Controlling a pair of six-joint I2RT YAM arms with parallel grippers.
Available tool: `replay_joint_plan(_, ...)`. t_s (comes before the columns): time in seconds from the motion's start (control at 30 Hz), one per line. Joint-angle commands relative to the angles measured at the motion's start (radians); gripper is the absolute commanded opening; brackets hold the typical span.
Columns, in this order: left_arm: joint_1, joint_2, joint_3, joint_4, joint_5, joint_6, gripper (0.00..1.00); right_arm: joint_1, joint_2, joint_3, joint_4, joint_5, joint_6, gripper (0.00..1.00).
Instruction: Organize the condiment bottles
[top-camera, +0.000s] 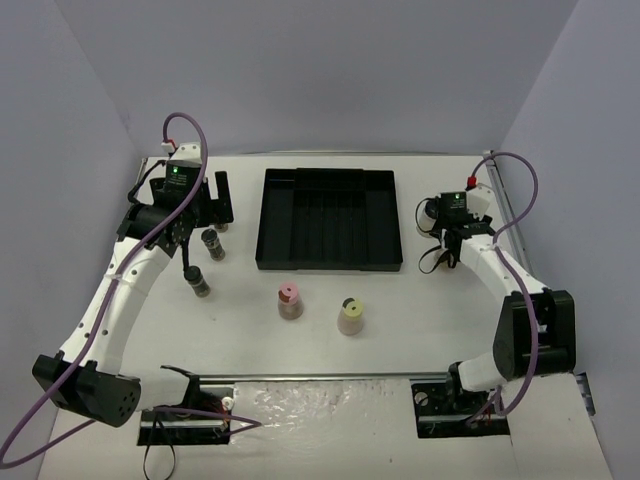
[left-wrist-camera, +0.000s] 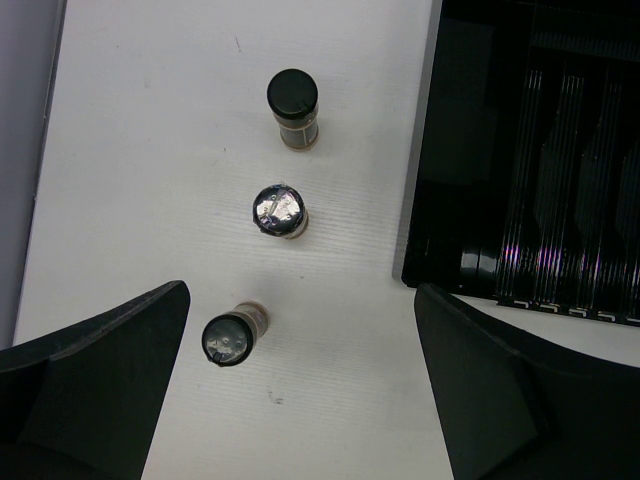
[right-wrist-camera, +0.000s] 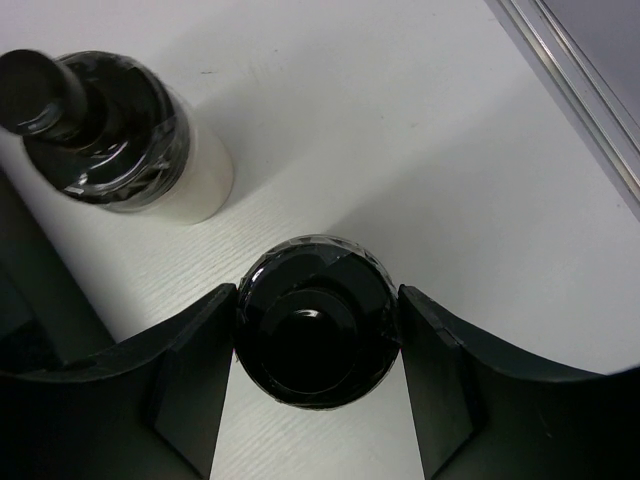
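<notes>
Black-capped bottle (right-wrist-camera: 315, 335) — between right fingers (right-wrist-camera: 190, 385)

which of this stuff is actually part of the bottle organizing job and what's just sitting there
Job:
pink-capped bottle
yellow-capped bottle
three dark bottles below the open left jaws
black-topped bottle held in the right jaws
pale-bodied bottle beside it

Just there:
black tray, likely their destination
metal rail

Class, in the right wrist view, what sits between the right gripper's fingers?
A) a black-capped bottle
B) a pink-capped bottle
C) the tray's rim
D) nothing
A: the black-capped bottle fills the gap in the right gripper, its fingers against both sides.
</notes>
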Motion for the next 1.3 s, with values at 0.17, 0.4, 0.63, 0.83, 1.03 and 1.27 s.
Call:
replay_joint_plan(0.17, -0.004, -0.001, 0.038, 0.046, -0.002, -0.001, 0.93, 0.075, -0.178, 0.028, -0.066, -0.040, 0.006, 0.00)
replay_joint_plan(0.4, -0.004, 0.003, 0.044, 0.044, -0.001, -0.005, 0.93, 0.194, -0.157, 0.131, -0.109, -0.042, 0.005, 0.00)
replay_joint_plan(0.63, -0.004, 0.011, 0.052, 0.038, -0.008, -0.002, 0.93, 0.280, -0.078, 0.298, -0.138, -0.029, -0.019, 0.00)
replay_joint_plan(0.83, -0.004, 0.013, 0.056, 0.034, -0.008, -0.002, 0.93, 0.299, 0.053, 0.463, -0.139, -0.023, -0.068, 0.00)
replay_joint_plan(1.03, -0.006, 0.019, 0.060, 0.030, -0.013, -0.001, 0.93, 0.298, 0.203, 0.614, -0.098, -0.020, -0.116, 0.00)
replay_joint_plan(1.27, -0.006, 0.026, 0.061, 0.028, -0.017, -0.001, 0.93, 0.292, 0.362, 0.789, -0.055, -0.031, -0.146, 0.00)
